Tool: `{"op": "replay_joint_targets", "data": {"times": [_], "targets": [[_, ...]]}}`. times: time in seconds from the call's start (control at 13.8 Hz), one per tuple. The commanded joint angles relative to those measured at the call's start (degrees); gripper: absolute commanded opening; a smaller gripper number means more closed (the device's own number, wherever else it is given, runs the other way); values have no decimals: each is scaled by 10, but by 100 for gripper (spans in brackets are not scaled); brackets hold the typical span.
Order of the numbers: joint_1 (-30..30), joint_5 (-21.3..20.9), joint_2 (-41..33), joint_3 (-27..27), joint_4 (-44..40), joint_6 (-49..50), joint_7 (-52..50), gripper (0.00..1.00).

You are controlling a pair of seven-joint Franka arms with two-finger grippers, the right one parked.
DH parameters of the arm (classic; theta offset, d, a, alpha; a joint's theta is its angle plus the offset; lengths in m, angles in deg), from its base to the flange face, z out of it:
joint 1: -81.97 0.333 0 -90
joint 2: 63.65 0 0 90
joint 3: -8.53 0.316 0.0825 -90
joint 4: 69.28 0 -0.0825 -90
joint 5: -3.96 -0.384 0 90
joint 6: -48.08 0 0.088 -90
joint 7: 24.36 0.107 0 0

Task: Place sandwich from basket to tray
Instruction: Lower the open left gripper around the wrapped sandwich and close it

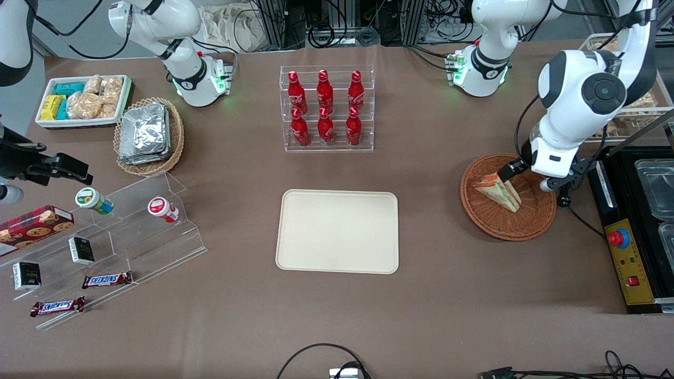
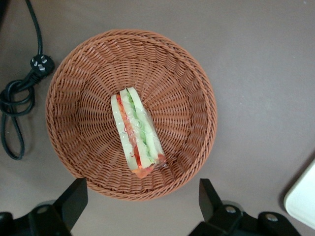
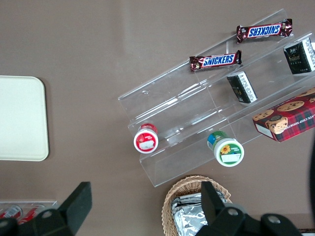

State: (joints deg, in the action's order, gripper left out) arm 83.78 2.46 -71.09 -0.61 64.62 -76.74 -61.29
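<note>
The sandwich (image 1: 497, 190) (image 2: 137, 135), a clear-wrapped wedge of pale bread with red and green filling, lies in the round reddish-brown wicker basket (image 1: 505, 231) (image 2: 197, 83) toward the working arm's end of the table. My gripper (image 1: 532, 178) (image 2: 141, 199) hangs above the basket, over its rim, open wide with nothing between its fingers (image 2: 74, 196). It is apart from the sandwich. The cream rectangular tray (image 1: 337, 231) (image 2: 302, 199) (image 3: 22, 118) lies flat mid-table with nothing on it.
An acrylic rack of red bottles (image 1: 326, 108) stands farther from the front camera than the tray. A black control box (image 1: 626, 258) and a black cable with plug (image 2: 19, 98) lie beside the basket. A stepped acrylic display (image 1: 105, 247) and a foil-pack basket (image 1: 149, 136) sit toward the parked arm's end.
</note>
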Motion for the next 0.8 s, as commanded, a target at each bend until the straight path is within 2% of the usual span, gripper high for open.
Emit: {"op": "replay_joint_targets", "data": {"times": [0.0, 0.43, 0.72], "targets": [[-1, -11, -20, 1, 57, -65, -32, 100], [5, -11, 13, 3, 122, -170, -69, 100], [5, -11, 45, 4, 135, -216, -82, 100]]}}
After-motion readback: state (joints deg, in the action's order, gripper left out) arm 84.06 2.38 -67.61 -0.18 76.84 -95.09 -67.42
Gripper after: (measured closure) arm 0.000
